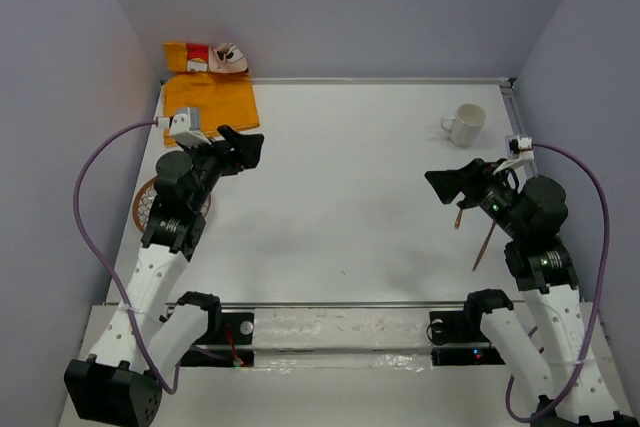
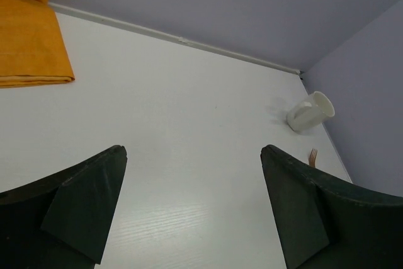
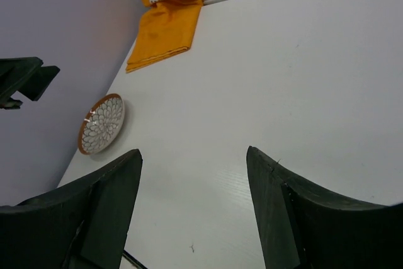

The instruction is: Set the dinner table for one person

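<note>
The white dinner table spreads out in front of both arms. A folded orange placemat lies at the far left corner; it also shows in the left wrist view and the right wrist view. A patterned plate lies at the left edge, partly hidden under my left arm. A white mug stands at the far right. Thin copper-coloured utensils lie by my right arm, a fork among them. My left gripper is open and empty above the table. My right gripper is open and empty too.
Grey walls close in the table on the left, back and right. A metal rail runs along the near edge by the arm bases. The plate also shows in the right wrist view, close to the left wall.
</note>
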Tool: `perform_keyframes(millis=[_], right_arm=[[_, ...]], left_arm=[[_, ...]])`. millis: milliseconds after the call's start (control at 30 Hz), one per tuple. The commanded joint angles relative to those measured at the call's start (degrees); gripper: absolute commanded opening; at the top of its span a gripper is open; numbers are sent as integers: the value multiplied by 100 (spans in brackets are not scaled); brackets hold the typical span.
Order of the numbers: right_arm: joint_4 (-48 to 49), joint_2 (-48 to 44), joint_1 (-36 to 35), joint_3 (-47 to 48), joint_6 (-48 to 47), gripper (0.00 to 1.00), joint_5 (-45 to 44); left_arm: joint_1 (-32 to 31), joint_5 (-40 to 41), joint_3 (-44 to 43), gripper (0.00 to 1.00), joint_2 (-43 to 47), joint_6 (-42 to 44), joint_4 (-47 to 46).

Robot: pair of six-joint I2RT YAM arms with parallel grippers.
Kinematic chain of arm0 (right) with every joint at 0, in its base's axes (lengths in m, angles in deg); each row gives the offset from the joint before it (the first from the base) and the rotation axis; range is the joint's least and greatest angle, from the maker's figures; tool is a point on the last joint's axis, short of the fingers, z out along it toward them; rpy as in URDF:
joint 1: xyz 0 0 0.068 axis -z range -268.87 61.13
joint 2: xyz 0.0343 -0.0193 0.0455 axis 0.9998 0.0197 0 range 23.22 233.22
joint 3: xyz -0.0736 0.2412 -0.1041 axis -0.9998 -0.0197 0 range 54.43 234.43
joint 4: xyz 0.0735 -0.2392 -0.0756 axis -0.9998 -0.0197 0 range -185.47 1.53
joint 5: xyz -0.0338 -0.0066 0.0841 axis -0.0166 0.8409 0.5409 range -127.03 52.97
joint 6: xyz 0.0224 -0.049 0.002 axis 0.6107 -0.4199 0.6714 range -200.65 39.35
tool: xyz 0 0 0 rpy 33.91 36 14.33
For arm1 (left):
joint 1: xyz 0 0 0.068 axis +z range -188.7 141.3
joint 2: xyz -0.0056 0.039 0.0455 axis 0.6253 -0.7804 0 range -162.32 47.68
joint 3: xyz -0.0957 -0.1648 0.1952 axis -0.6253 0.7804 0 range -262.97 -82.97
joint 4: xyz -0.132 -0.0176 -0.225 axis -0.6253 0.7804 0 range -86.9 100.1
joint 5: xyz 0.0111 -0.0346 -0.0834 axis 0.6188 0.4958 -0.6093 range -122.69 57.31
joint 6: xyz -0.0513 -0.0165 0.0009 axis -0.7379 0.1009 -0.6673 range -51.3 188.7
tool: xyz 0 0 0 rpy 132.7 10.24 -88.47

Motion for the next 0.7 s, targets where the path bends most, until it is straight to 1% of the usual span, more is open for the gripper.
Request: perform_keyframes(millis=[0, 33, 100, 133, 167, 200, 233, 267, 300, 333, 367, 400, 433, 467, 500, 533, 567, 600, 633, 667], right_arm=[[276, -24, 26, -31, -40, 71, 49], [276, -24, 26, -40, -32, 68, 49], [320, 20, 26, -48, 3, 61, 58], [329, 38, 26, -57, 4, 51, 66], [355, 47, 26, -75, 12, 44, 58], [364, 73, 26, -92, 12, 35, 58], [390, 91, 26, -101, 12, 26, 58], [434, 99, 26, -127, 21, 11, 49], [460, 143, 26, -136, 30, 0, 49], [487, 187, 26, -163, 39, 0, 75], [531, 231, 26, -198, 47, 0, 93], [601, 275, 26, -215, 56, 1, 119], [619, 423, 26, -224, 56, 9, 145], [654, 494, 26, -242, 65, 13, 198], [689, 556, 26, -268, 83, 14, 303], [750, 652, 26, -294, 117, 14, 356], [899, 679, 26, -390, 144, 15, 409], [970, 714, 26, -435, 170, 18, 479], [1023, 741, 26, -470, 179, 20, 497], [1084, 785, 26, -497, 197, 22, 515]], left_arm=[[26, 265, -489, 99, -144, 176, -133], [26, 301, -533, 99, -223, 132, -160], [26, 599, -936, 99, -670, 62, 15], [26, 835, -1077, 99, -1098, 44, 59], [26, 942, -1339, 99, -1329, -8, 121], [34, 1126, -1472, 99, -1548, -61, 130], [26, 1414, -1595, 99, -2038, -114, 139], [34, 1557, -1866, 99, -2304, -184, 191], [52, 1654, -2008, 97, -2559, -228, 183], [43, 1898, -2123, 90, -3049, -229, 157], [43, 2005, -2263, 81, -3332, -220, 148], [52, 2128, -2639, 71, -3605, -159, 226], [52, 2312, -2869, 68, -4190, -80, 331], [61, 2575, -3376, 67, -4501, 86, 593], [52, 2682, -3668, 64, -4791, 210, 761], [43, 2979, -3958, 64, -5377, 315, 920], [52, 3051, -4544, 64, -5670, 377, 1173], [52, 3113, -4898, 64, -5942, 535, 1594], [52, 3227, -5206, 64, -6241, 571, 1824], [43, 3358, -5522, 65, -6749, 597, 2035]])
